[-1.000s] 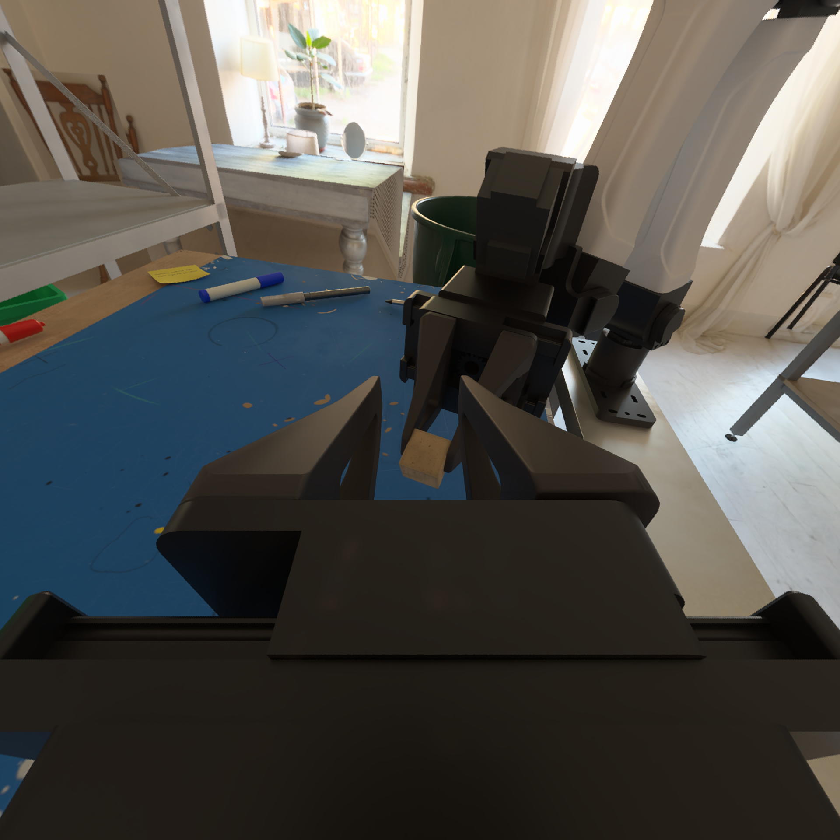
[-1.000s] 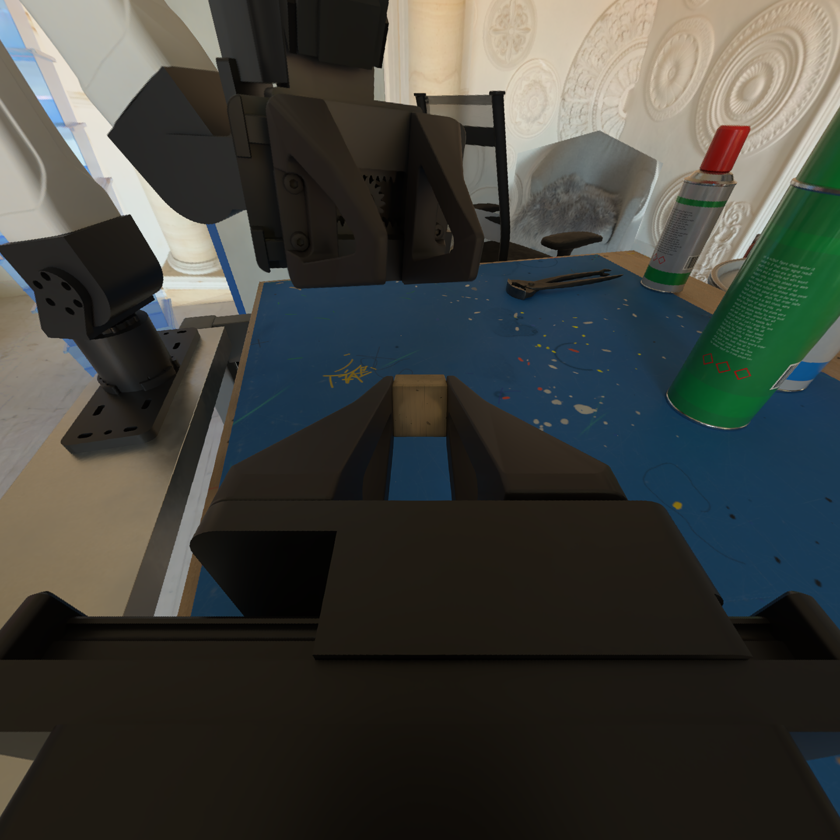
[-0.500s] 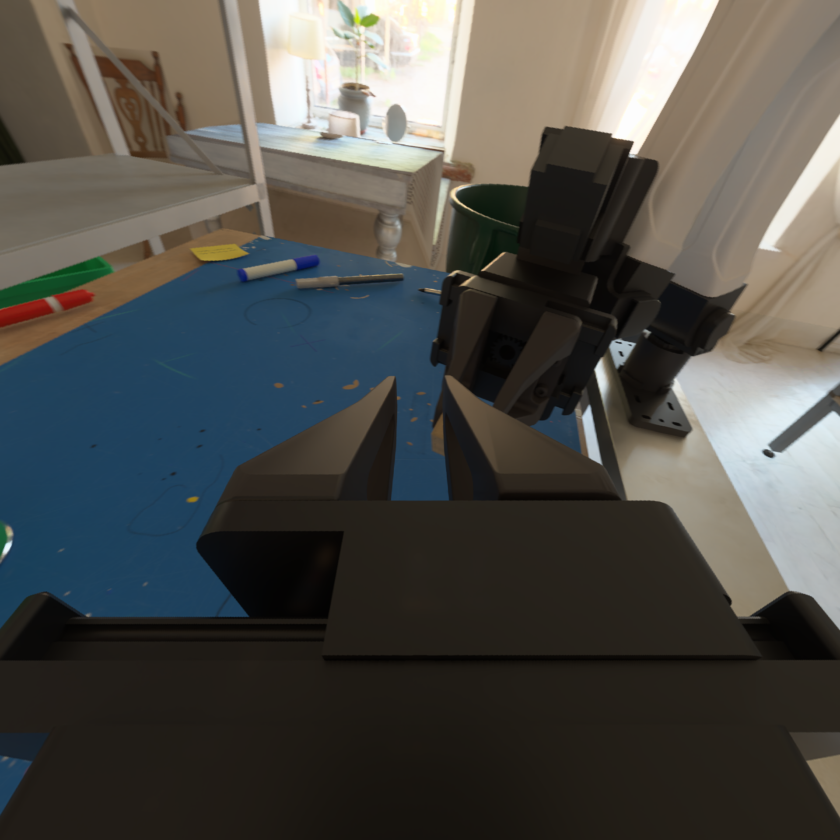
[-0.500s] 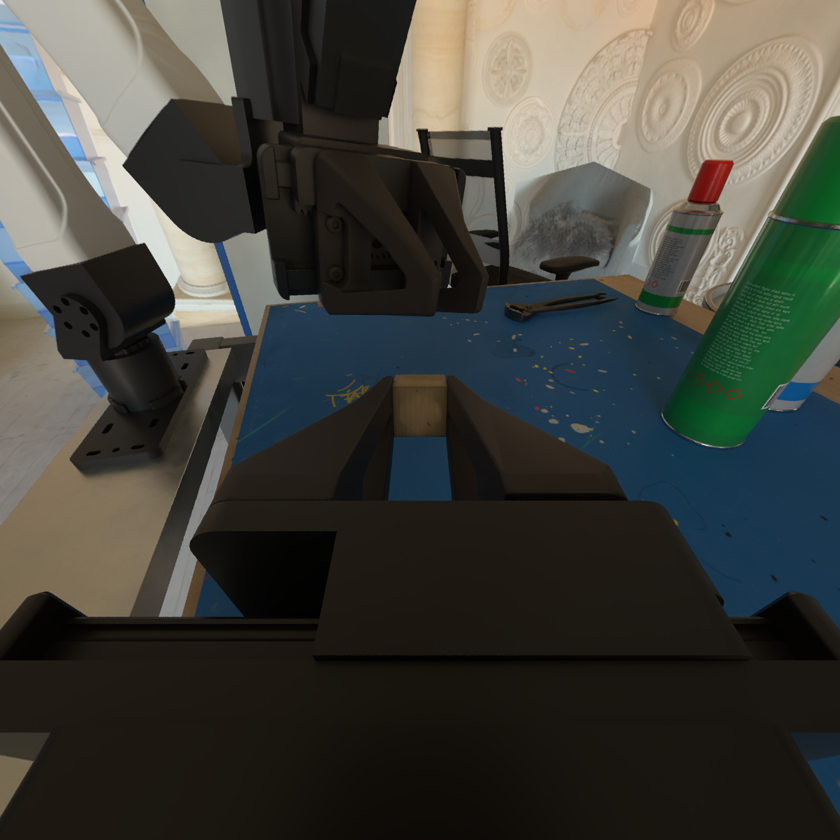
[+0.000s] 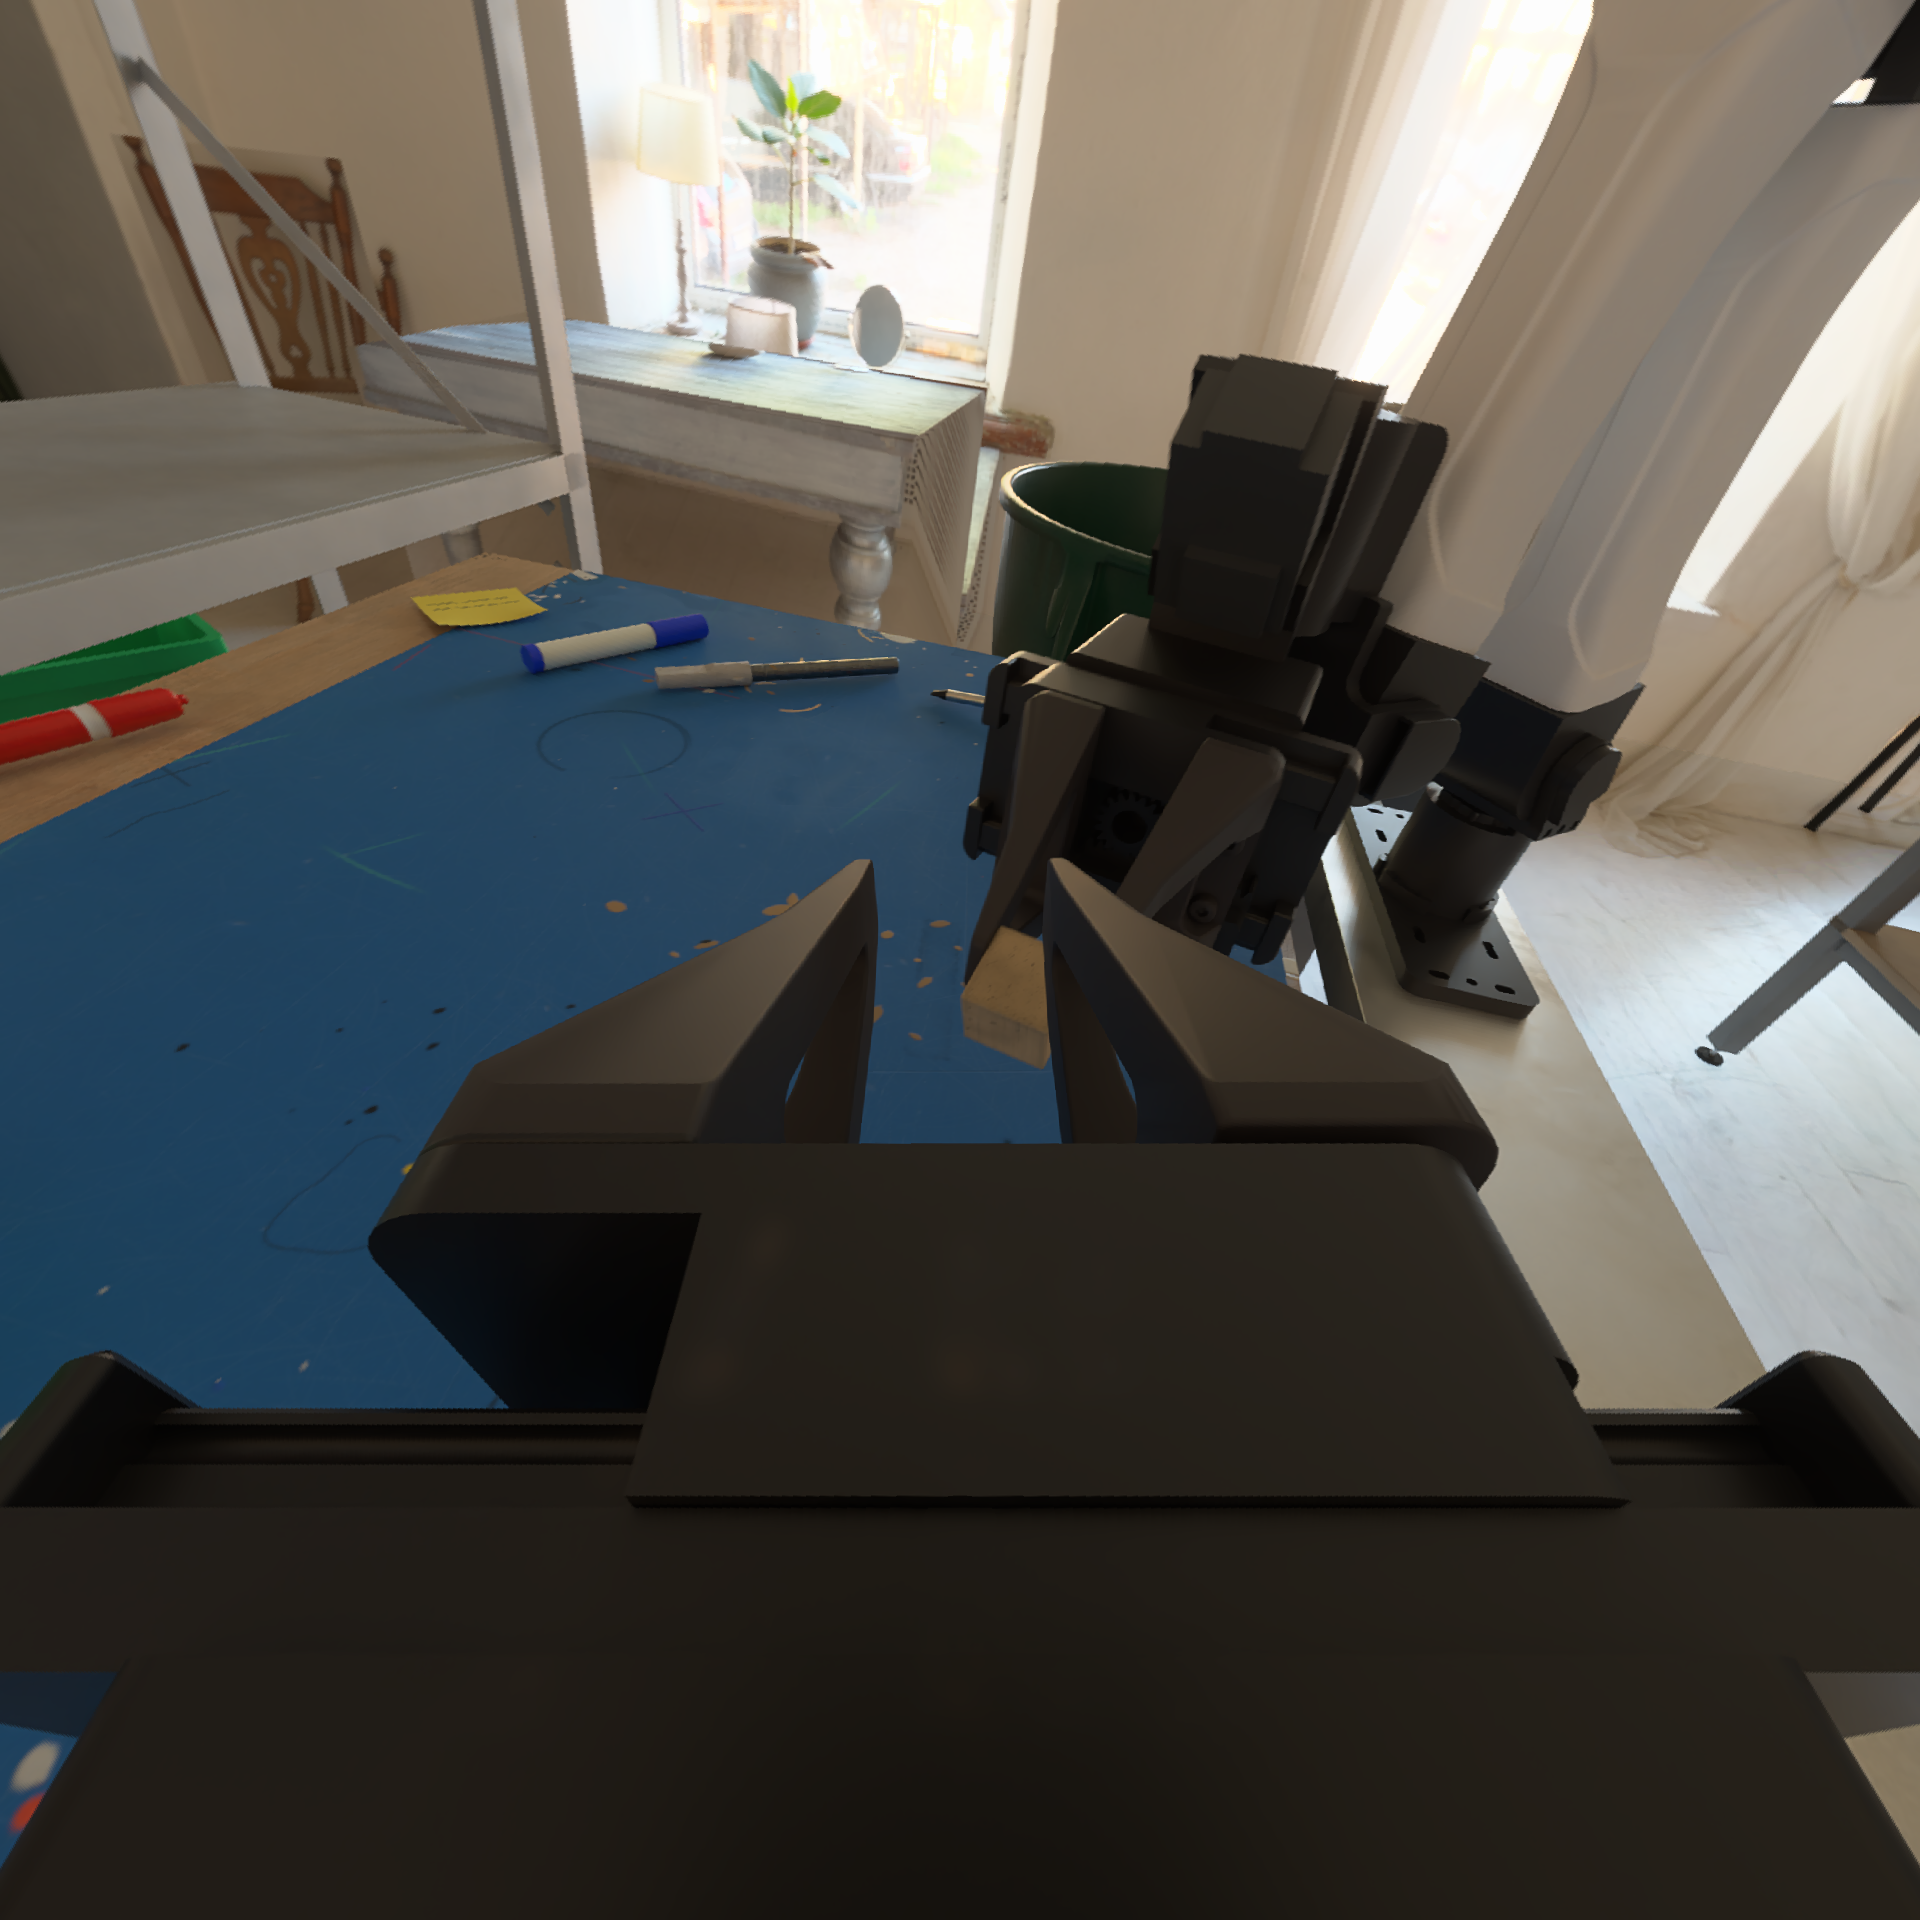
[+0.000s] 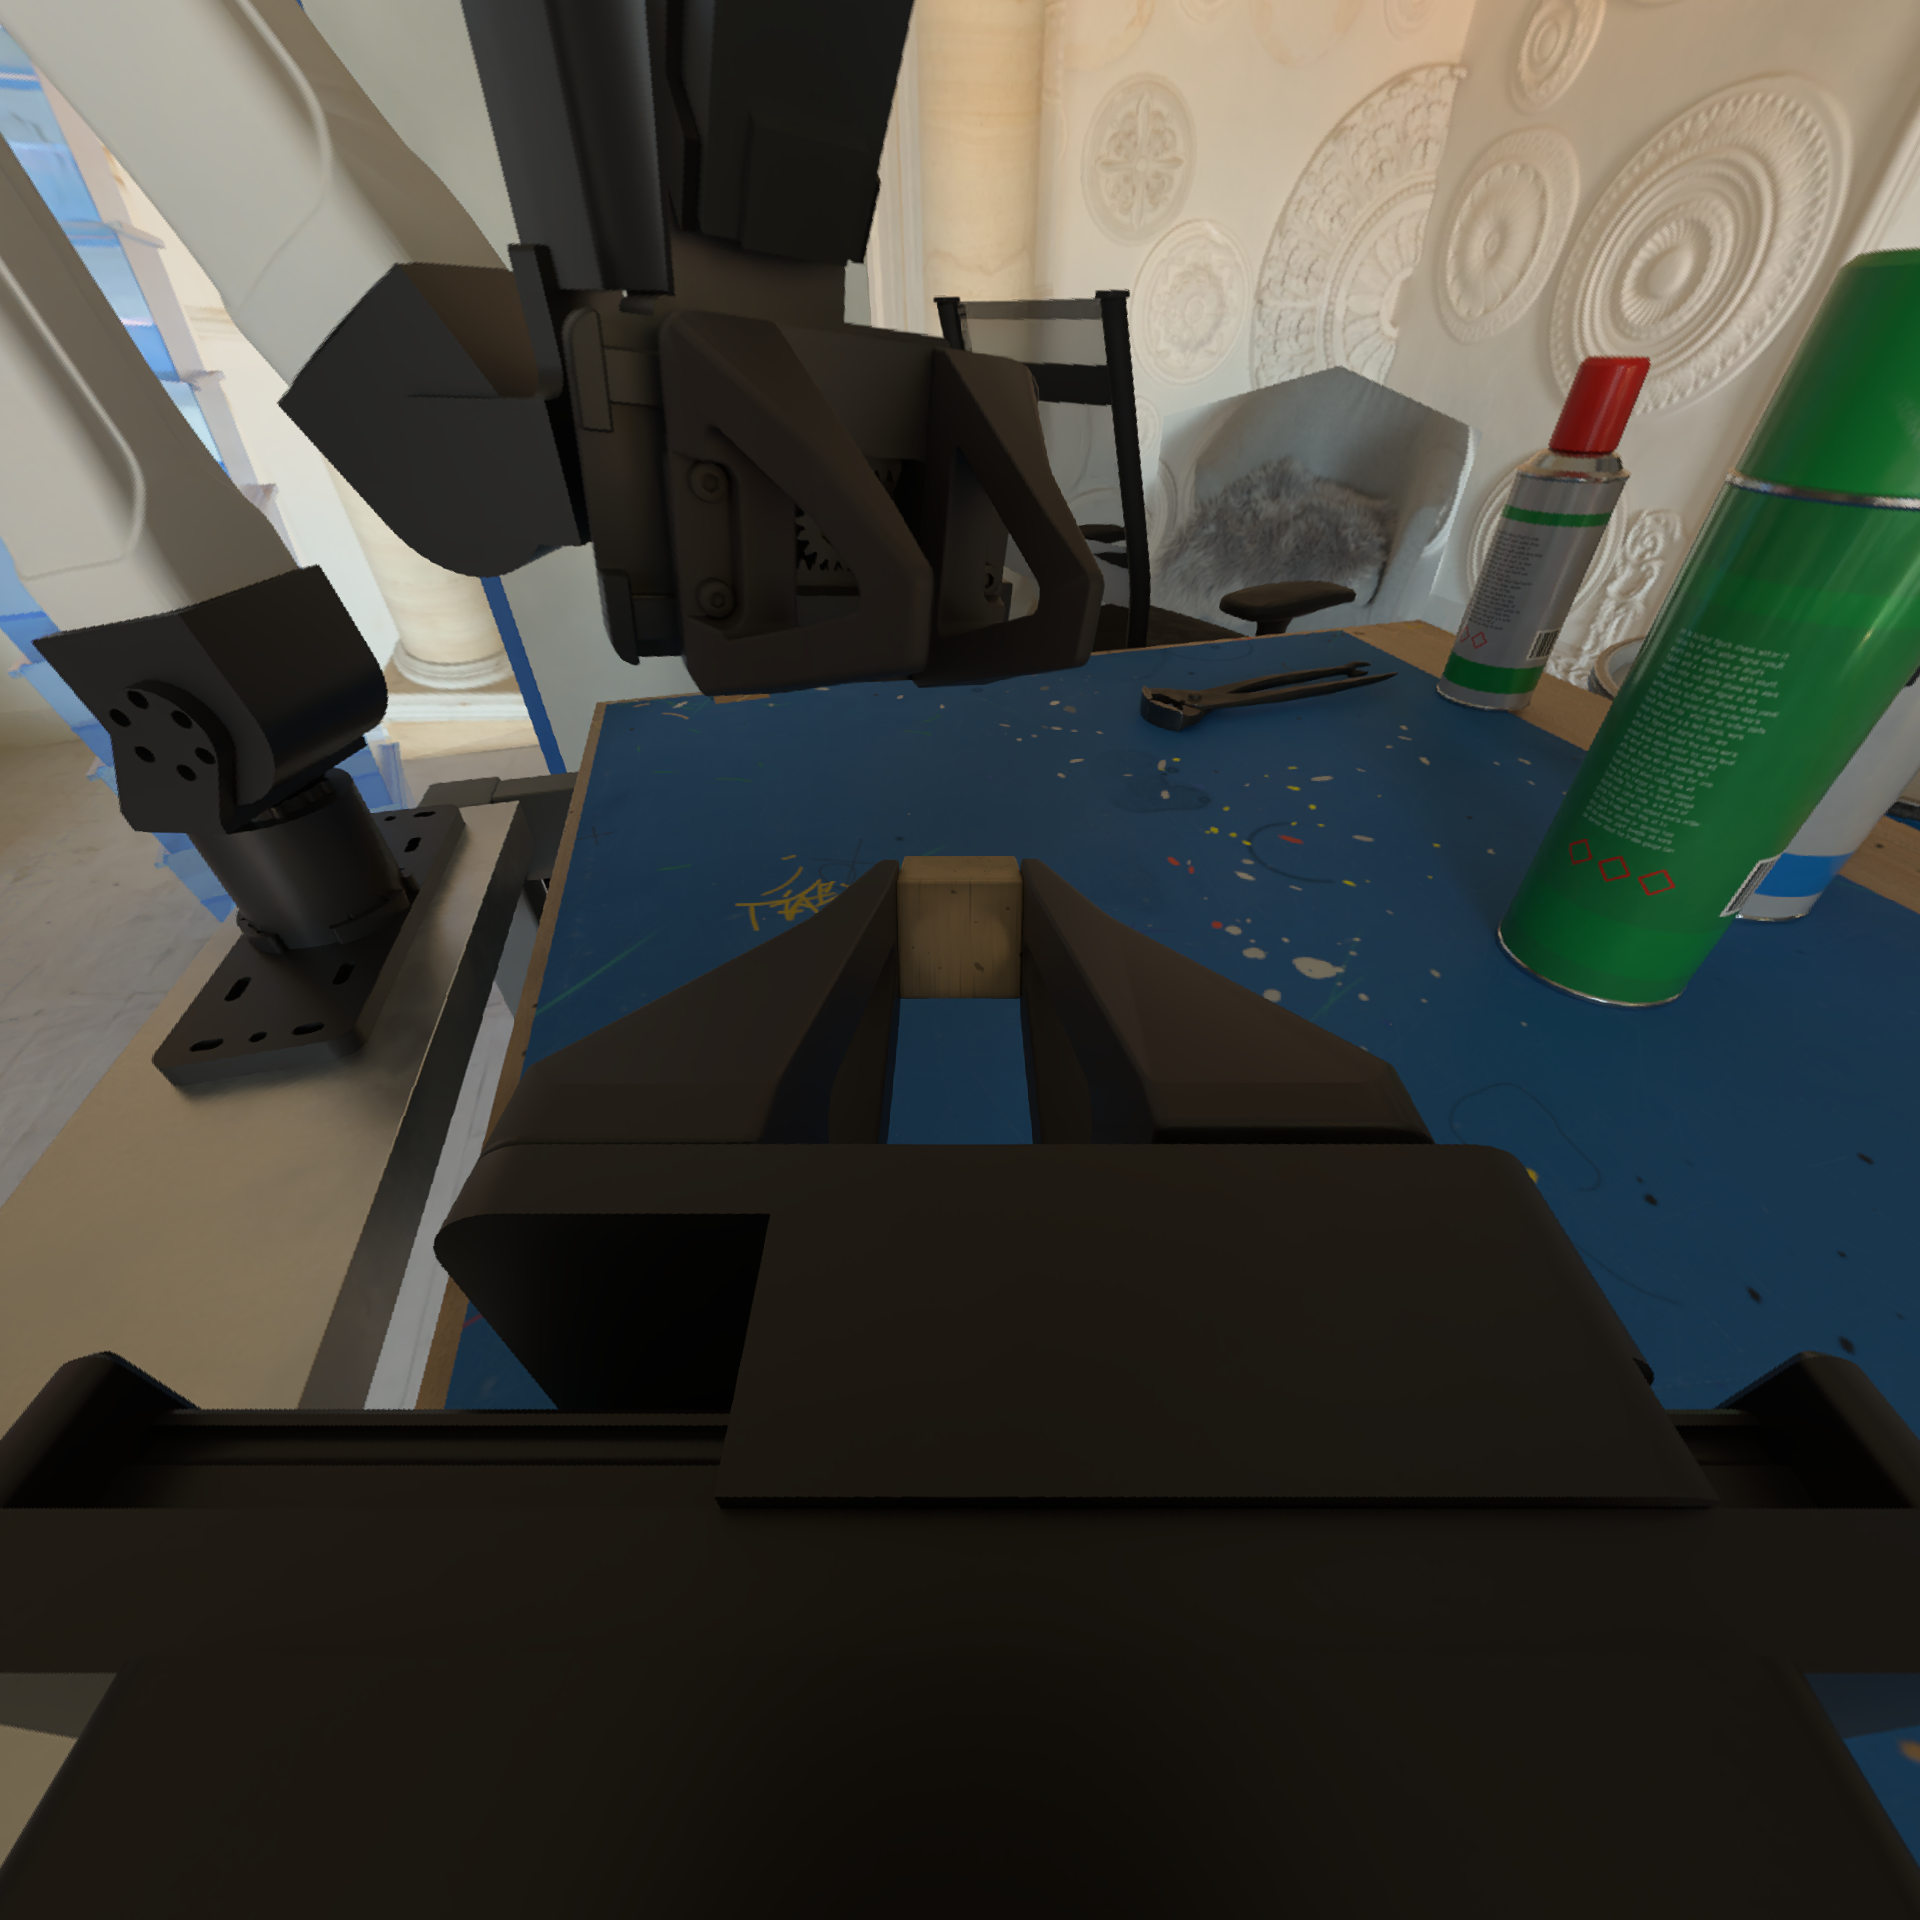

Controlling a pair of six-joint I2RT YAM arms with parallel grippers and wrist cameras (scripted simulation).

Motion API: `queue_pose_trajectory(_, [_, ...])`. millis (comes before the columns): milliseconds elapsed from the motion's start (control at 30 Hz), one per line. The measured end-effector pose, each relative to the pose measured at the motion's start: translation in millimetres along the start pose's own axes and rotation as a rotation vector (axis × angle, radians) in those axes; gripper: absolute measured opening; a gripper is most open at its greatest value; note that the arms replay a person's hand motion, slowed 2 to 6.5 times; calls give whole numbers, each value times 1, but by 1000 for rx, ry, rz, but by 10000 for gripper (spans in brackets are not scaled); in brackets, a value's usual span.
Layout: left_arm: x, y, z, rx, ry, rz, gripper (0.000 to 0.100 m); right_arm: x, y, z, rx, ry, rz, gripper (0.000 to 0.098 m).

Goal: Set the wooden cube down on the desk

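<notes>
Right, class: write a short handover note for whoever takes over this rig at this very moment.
Right gripper: shut on the cube, held at the fingertips above the blue mat.
Left gripper: open, empty, held above the mat facing the right gripper.
Done: cube is gripped. Whether it touches the mat cannot be told.
Left: lower it to a bare spot, open the jaws, back off. Green can stands to one side, apart.

The mat is blue, flecked with white, yellow and red paint, and the cube is pale wood with faint grain. At far right stand a green can and a red-capped can; pliers are black. The far marker is white with blue ends, the note yellow.
</notes>
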State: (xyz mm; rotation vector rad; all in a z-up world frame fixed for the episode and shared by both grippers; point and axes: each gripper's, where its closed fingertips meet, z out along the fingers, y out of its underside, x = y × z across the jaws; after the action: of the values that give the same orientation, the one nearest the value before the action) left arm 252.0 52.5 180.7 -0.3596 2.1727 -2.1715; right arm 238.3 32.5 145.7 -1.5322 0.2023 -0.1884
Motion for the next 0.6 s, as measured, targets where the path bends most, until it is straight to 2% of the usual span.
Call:
queue_pose_trajectory(200, [11, 3, 7, -8, 36, 1, 294, 1, 6, 2, -24, 13, 7, 190])
queue_pose_trajectory(467, [10, 8, 10, -35, 21, 2, 287, -1, 1, 3, -8, 10, -7, 190])
queue_pose_trajectory(600, [0, 9, 6, -39, -27, -10, 191, -3, -6, 1, 32, -10, -8, 190])
